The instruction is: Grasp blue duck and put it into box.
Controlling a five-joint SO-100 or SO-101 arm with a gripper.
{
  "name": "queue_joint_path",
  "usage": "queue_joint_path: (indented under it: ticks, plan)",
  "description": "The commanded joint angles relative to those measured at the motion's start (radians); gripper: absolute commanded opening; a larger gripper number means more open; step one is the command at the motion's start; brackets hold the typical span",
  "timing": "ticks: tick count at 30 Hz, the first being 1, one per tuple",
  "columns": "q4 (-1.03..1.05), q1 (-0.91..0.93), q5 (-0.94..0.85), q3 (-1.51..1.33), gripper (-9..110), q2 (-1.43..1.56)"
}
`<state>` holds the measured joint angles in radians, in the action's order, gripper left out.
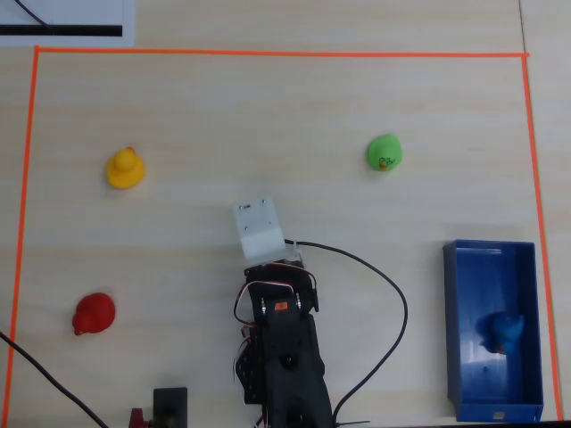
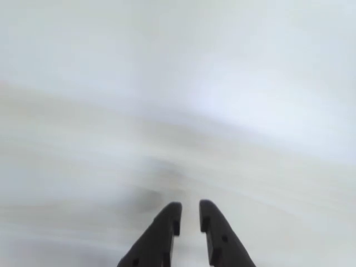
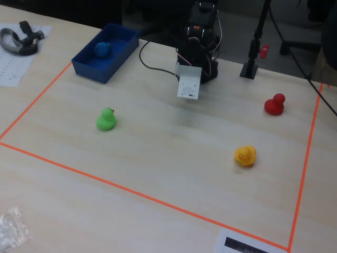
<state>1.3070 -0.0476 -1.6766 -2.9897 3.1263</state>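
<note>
Blue duck (image 1: 502, 331) upright in box (image 1: 465, 330)

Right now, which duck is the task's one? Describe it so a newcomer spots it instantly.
Find the blue box at the right edge of the orange-taped area in the overhead view. The blue duck sits inside it. It is the only duck in the box; the yellow, green and red ones stand out on the table.

Arm (image 1: 284, 352) body is seen as black, blocky segments. A white boxy housing (image 1: 260, 227) is mounted at its 12 o'clock end in the overhead view. An orange mark and red-and-white wires are noted. Gripper (image 2: 189, 214) fingers (image 2: 161, 236) are dark, tapered, with small holes.
</note>
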Motion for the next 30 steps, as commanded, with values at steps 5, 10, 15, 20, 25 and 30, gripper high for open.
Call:
queue_joint_path:
  ticks: [5, 10, 15, 20, 25, 30]
  plan:
    - [0.02, -0.006, -0.002, -0.104, 1, 0.156]
    - [0.032, -0.017, 0.014, -0.106, 0, 0.178]
    - [0.04, 0.006, 0.032, -0.107, 0, 0.184]
    - [0.046, 0.015, 0.057, -0.109, 3, 0.186]
    - [0.046, 0.015, 0.057, -0.109, 4, 0.186]
    - [0.046, 0.015, 0.057, -0.109, 4, 0.186]
